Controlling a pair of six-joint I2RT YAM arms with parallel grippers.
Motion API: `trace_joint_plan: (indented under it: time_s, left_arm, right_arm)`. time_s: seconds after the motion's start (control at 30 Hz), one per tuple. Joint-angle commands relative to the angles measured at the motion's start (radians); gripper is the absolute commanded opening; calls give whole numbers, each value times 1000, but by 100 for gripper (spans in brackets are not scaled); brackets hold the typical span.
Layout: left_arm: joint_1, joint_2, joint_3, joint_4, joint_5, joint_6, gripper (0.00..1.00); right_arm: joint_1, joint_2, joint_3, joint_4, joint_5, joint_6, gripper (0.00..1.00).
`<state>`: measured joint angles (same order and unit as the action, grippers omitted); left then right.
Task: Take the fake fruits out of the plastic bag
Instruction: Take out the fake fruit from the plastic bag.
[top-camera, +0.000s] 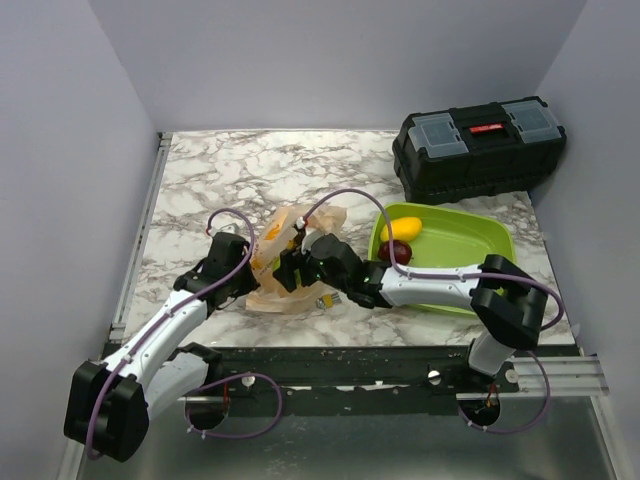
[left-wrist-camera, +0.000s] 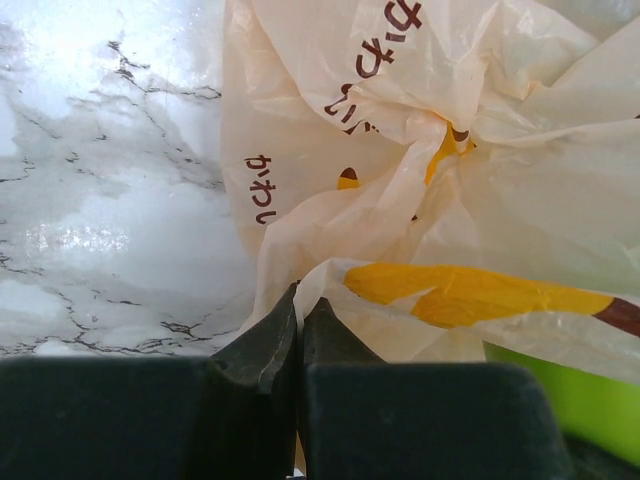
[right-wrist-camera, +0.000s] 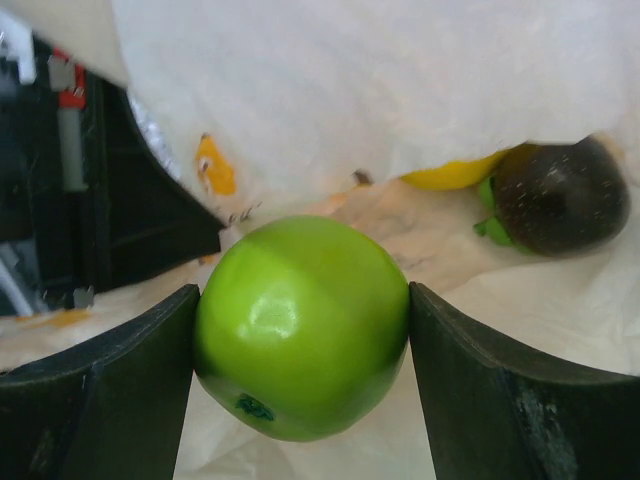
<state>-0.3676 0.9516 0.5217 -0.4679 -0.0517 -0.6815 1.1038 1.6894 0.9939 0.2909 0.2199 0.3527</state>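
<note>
The peach plastic bag (top-camera: 322, 220) lies crumpled on the marble table between my two arms. My left gripper (left-wrist-camera: 300, 305) is shut on a fold of the bag's edge (left-wrist-camera: 330, 280). My right gripper (right-wrist-camera: 302, 330) reaches into the bag, and both fingers (right-wrist-camera: 110, 390) press against the sides of a glossy green apple (right-wrist-camera: 300, 320). Beyond the apple, under the bag's film, lie a dark round fruit (right-wrist-camera: 560, 195) and part of a yellow one (right-wrist-camera: 450, 174). In the top view the apple is partly hidden by the bag and by my right gripper (top-camera: 290, 262).
A lime-green tray (top-camera: 470, 245) at the right holds a yellow fruit (top-camera: 401, 228) and a dark red one (top-camera: 394, 250). A black toolbox (top-camera: 478, 145) stands behind it. A tiny yellow-and-grey clip (top-camera: 325, 299) lies near the bag's front edge.
</note>
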Motion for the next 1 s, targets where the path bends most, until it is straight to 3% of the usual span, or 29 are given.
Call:
trace_joint_plan:
  time_s: [0.0,0.47,0.73,0.97]
  left_arm:
    - [6,-11,33,-23,-5,14,1]
    - [6,3,46,-20,3,9,1]
    - [6,-29,71,-45,-31,26,1]
    - [6,-40,108,-51,-72,52,1]
  right_arm:
    - [-2,-67,-43,-41,-133,37,16]
    - [-5,-206,-16,47,-316,180,14]
    - [-31,-124,36,142,-614,300,10]
    - [-47,-147,20,184,-805,345,9]
